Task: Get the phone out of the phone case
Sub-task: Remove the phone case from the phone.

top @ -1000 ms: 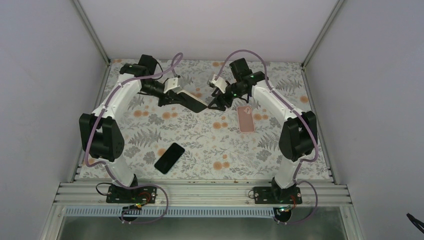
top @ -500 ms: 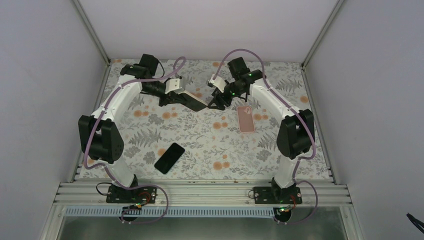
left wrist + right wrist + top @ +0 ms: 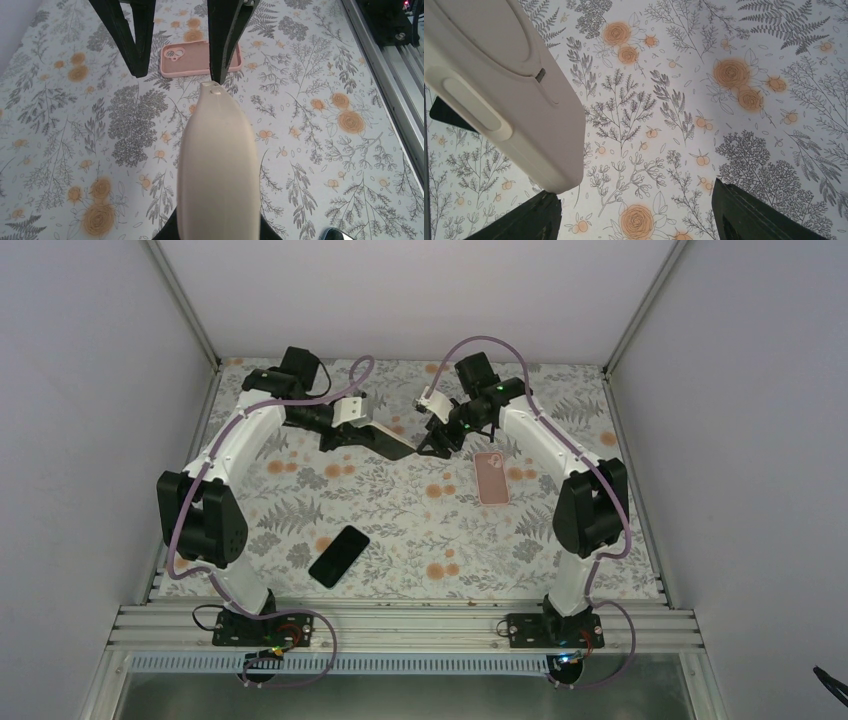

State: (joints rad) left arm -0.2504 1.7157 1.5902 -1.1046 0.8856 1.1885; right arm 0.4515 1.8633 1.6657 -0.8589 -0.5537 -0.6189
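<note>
Over the far worktop [image 3: 420, 520], phone case [image 3: 218, 165]: cream, raised clear of the surface. One end is clamped by the left end effector [image 3: 345, 435], so the free end is presented to the other arm.
Phone [image 3: 388, 446]: dark face up, apparently seated in that case; the overhead view is too small to confirm the seating.
Right end effector [image 3: 431, 444]: spread wide, gripping nothing. One finger [image 3: 223, 45] is at the case's free tip, judged ready to pry or pinch.
Pink case [image 3: 491, 477]: lying flat beside the right arm.
Black phone [image 3: 338, 556]: flat, toward the near edge, well apart.
Task status: extraction judged not yet done.
</note>
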